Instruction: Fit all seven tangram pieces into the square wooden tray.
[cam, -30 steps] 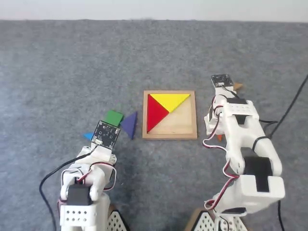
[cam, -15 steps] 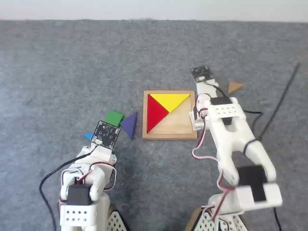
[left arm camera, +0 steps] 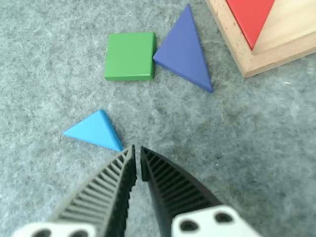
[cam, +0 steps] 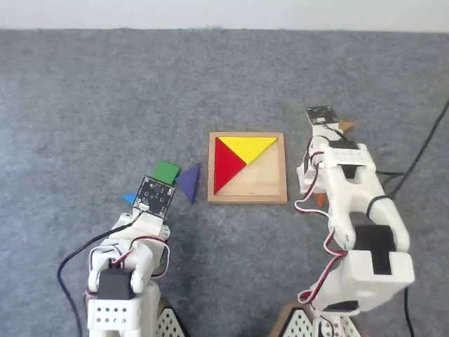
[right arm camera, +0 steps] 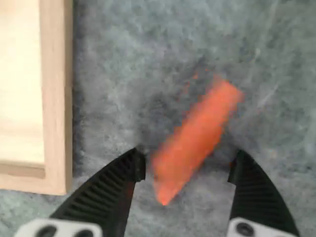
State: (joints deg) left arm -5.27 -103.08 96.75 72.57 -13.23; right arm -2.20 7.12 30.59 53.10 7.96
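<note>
**Two pieces seated, five loose: the risk sits with the orange one**

Two triangles, the red triangle [cam: 228, 167] and the yellow triangle [cam: 249, 146], lie flat inside the wooden tray [cam: 247, 199]; the rest of its floor is bare wood. On the grey desk [cam: 105, 91], to one side of the tray, the green square [left arm camera: 130, 55] touches a corner of the dark blue triangle [left arm camera: 185, 49], and the light blue triangle [left arm camera: 95, 131] lies a little apart from both. The left claw [left arm camera: 137, 153] is pressed together on nothing, its tips just beside that light blue triangle.

On the tray's other side, the right claw [right arm camera: 188, 160] stands wide apart astride the orange piece [right arm camera: 195, 136], near the tray's outer rim. The piece is smeared in the wrist view; it looks long and slanted, possibly the parallelogram, though I cannot be sure. A tan triangle [cam: 344, 126] lies farther out by the same arm.

The likely trouble is the grip. The orange piece lies at a slant across the gap, so closing fingers would probably meet corners first and twist it. It also looks thin on fuzzy cloth, so the tips could ride over it. With the rim so close, a sideways drift might knock the tray and unseat the two triangles. On the left, any small sweep could shove the light blue triangle away.
</note>
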